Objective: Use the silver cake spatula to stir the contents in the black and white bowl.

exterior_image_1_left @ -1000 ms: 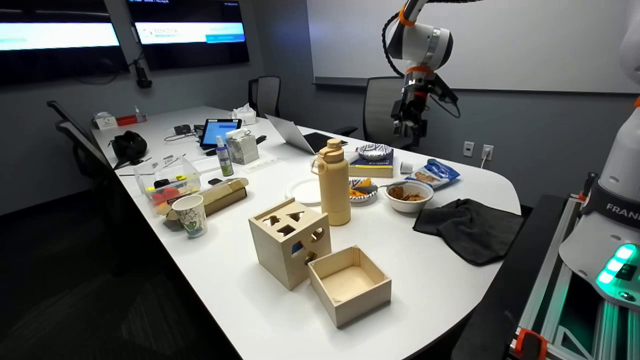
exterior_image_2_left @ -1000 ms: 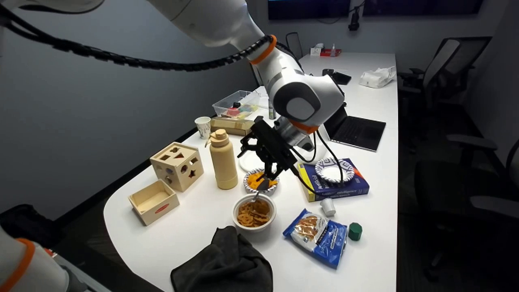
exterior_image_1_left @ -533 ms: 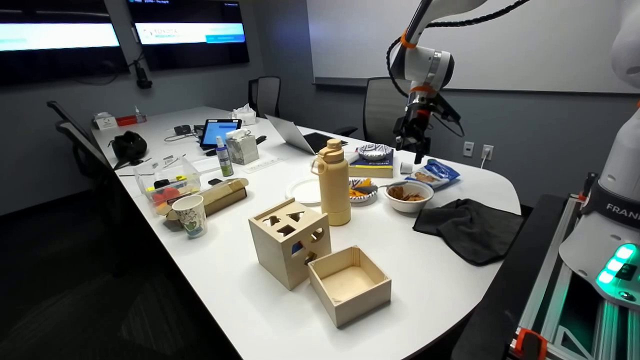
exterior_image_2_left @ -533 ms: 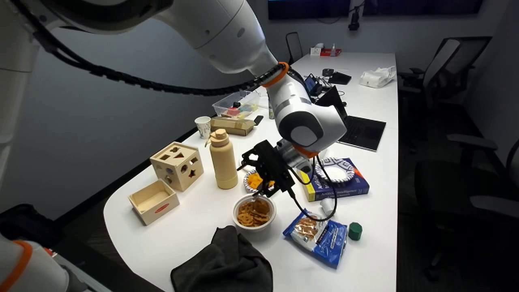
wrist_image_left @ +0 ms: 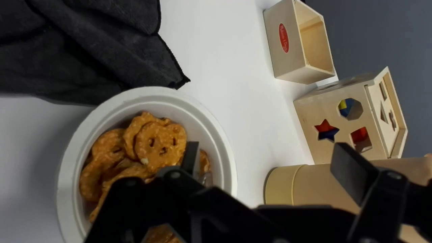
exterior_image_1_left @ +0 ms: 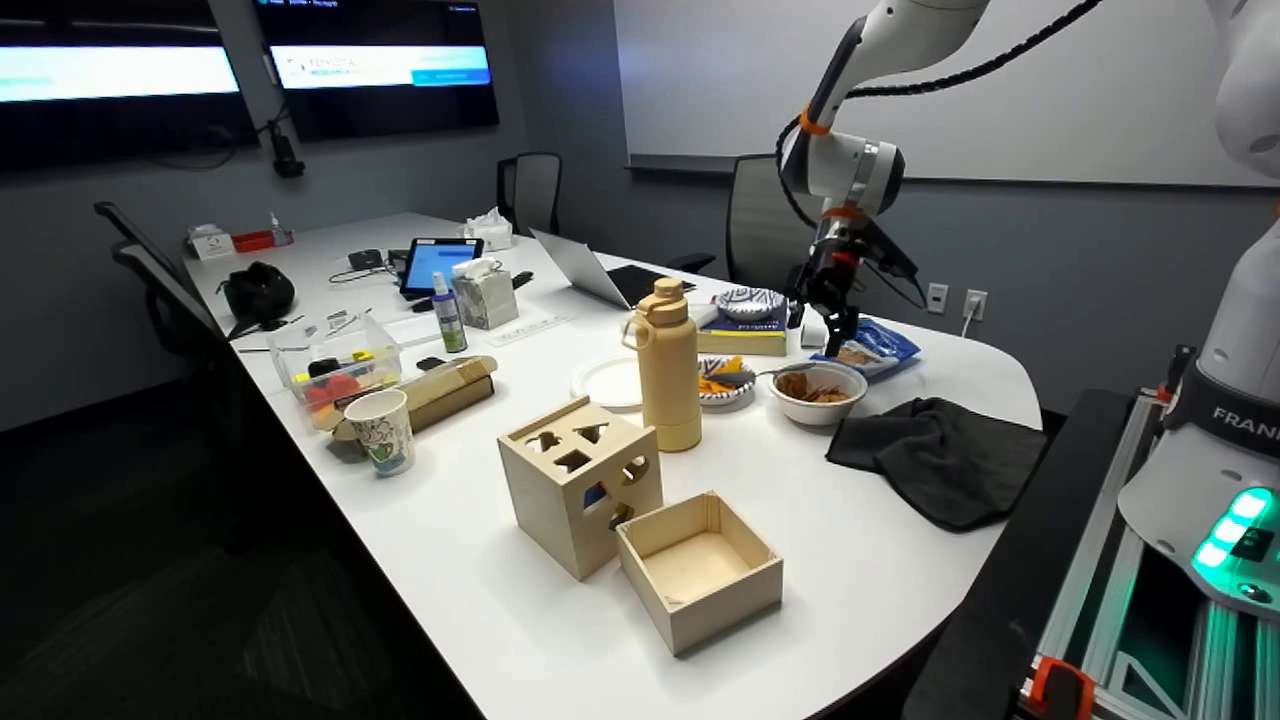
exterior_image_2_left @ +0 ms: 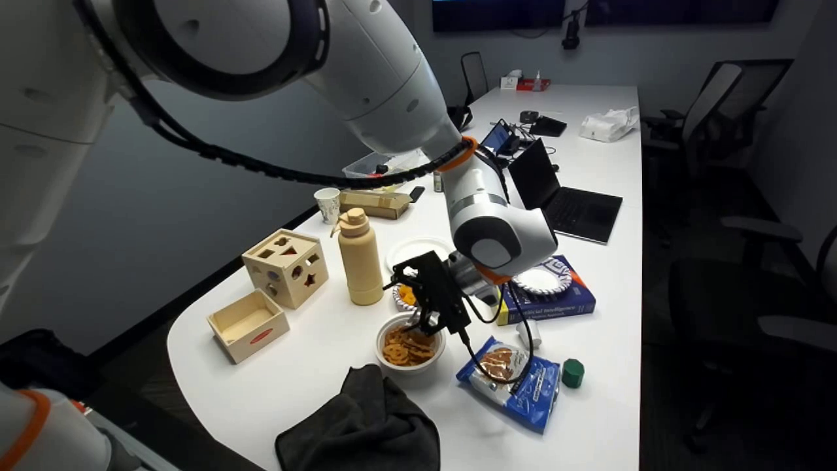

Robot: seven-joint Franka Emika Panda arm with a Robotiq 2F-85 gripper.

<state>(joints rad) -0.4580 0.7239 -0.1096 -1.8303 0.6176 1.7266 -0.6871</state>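
Observation:
The silver cake spatula (exterior_image_1_left: 735, 378) lies across two bowls. Its broad end is over the black and white bowl (exterior_image_1_left: 730, 399), and its thin handle reaches into a white bowl of pretzels (exterior_image_1_left: 815, 408). The black and white bowl holds orange chips and is partly behind the bottle; in an exterior view its left rim (exterior_image_2_left: 399, 305) shows beside my gripper (exterior_image_2_left: 397, 307). My gripper (exterior_image_1_left: 815, 332) is open and empty above the white bowl. In the wrist view, a shiny piece of handle (wrist_image_left: 207, 179) shows beside one finger of the open gripper (wrist_image_left: 271, 165); the black and white bowl is not visible there.
A tan bottle (exterior_image_1_left: 670, 370) stands close to the bowls. A blue snack bag (exterior_image_1_left: 870, 345), a dark cloth (exterior_image_1_left: 935, 455), and a book (exterior_image_1_left: 745, 335) bearing another patterned bowl are nearby. A wooden shape box (exterior_image_1_left: 580, 485) and an open wooden box (exterior_image_1_left: 700, 570) stand nearer the front.
My gripper has moved down toward the white bowl and the spatula handle, staying open. In an exterior view it now covers more of the black and white bowl. The objects have not moved.

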